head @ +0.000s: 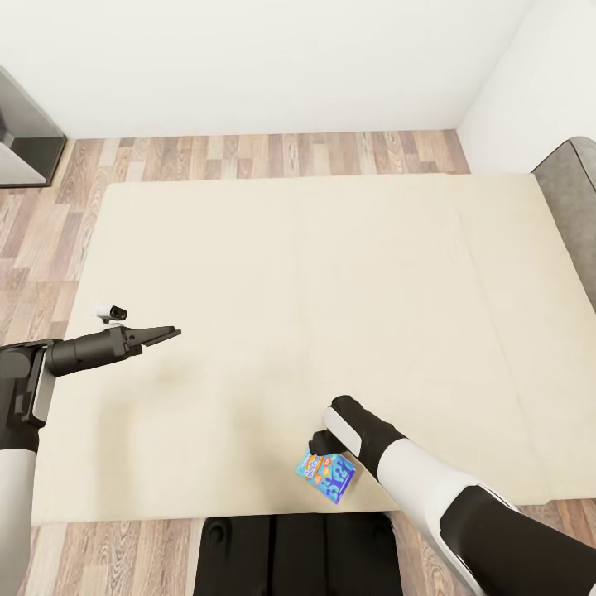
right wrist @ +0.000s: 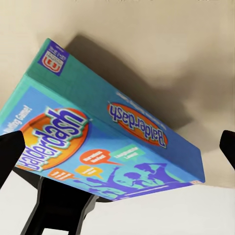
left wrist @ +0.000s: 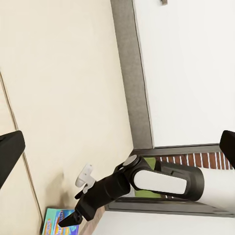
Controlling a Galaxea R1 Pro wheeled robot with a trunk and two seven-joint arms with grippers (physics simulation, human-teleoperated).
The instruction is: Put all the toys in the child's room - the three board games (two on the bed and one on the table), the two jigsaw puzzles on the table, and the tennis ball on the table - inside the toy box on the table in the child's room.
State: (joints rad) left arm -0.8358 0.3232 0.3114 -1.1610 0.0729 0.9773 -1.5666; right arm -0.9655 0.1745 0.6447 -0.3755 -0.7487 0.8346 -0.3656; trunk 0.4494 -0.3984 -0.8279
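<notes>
A bright blue board game (head: 327, 477) with an orange "Balderdash" print sits at the near edge of the beige bed (head: 290, 265). In the right wrist view the same board game (right wrist: 112, 142) looks tilted, with a shadow under it on the mattress. My right gripper (head: 318, 445) is right at the box, its fingers (right wrist: 11, 152) spread wide at either side of it and not clamped on it. Further left, my left gripper (head: 168, 334) hovers over bare mattress, open and holding nothing.
A grey headboard (head: 571, 190) bounds the bed on the right. Wood plank floor (head: 248, 153) runs between the bed and the white wall. A dark cabinet (head: 25, 136) stands at the far left. My black base (head: 298, 555) is against the bed's near edge.
</notes>
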